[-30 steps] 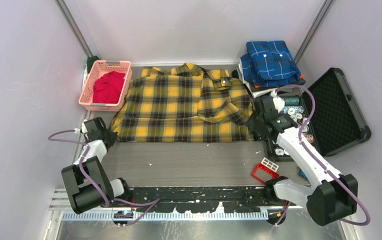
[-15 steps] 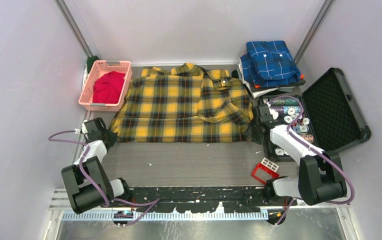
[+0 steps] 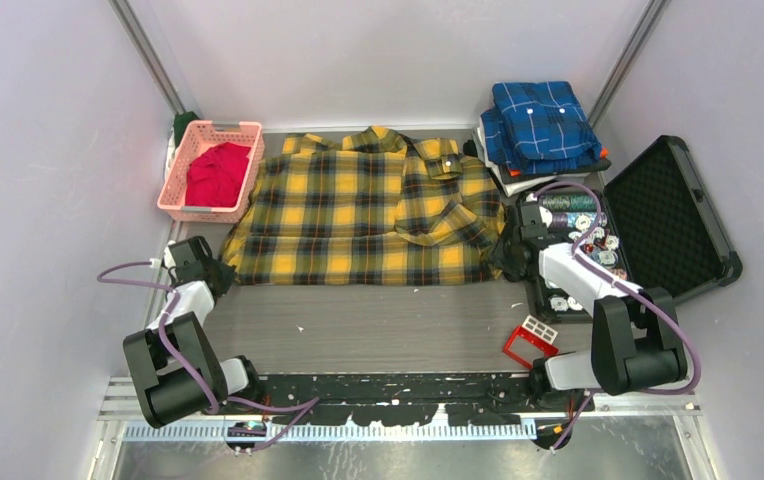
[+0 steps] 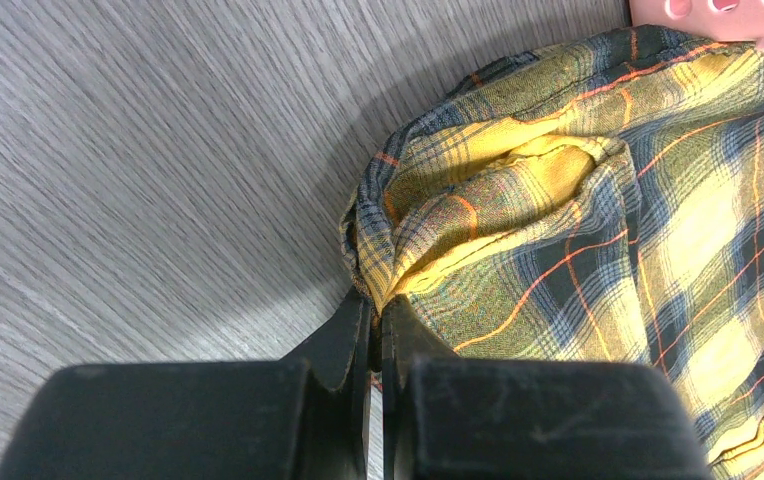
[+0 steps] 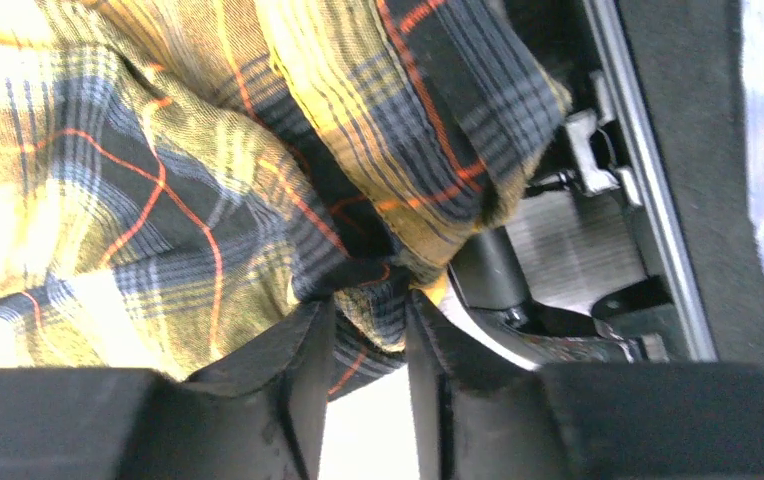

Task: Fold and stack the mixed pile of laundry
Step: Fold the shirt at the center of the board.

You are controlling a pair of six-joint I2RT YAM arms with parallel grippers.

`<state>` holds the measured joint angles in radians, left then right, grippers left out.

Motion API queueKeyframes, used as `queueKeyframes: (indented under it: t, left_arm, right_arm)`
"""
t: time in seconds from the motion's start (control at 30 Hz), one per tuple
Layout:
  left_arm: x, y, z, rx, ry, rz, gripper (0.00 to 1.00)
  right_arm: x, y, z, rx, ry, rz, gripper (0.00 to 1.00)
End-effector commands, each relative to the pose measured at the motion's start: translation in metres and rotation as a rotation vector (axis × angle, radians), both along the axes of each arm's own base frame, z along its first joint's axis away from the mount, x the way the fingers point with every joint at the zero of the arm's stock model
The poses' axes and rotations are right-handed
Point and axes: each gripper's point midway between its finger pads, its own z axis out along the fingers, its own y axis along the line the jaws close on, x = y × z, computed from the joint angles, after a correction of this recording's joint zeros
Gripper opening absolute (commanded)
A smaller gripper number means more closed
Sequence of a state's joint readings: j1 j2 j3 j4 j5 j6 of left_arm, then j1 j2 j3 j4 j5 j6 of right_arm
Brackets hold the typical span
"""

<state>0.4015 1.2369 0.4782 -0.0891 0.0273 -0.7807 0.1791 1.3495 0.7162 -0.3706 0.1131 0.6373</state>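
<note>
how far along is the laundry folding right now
Early. Done: a blue plaid shirt sits folded at the far right. In hand: the yellow plaid shirt lies spread out, not yet folded up, with the left pincer pinching a near corner and the right pincer closing on the other. Left: folding it, then the red T-shirt, bunched in the pink basket.
</note>
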Motion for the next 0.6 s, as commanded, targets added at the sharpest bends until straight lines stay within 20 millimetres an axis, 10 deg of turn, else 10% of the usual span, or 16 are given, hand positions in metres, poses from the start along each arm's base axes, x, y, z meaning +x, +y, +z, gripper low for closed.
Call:
queueKeyframes:
  t: [0.0, 0.17, 0.57]
  left_arm:
    - [0.007, 0.008, 0.009, 0.035, -0.048, 0.01, 0.0]
    - [0.006, 0.009, 0.009, 0.038, -0.047, 0.011, 0.0]
    - [0.0, 0.013, 0.023, 0.06, -0.049, 0.048, 0.0]
  right_arm:
    - [0.03, 0.007, 0.014, 0.022, -0.077, 0.033, 0.28]
    - [0.029, 0.005, 0.017, 0.017, -0.083, 0.029, 0.01]
    - [0.026, -0.048, 0.11, -0.225, -0.225, -0.097, 0.01]
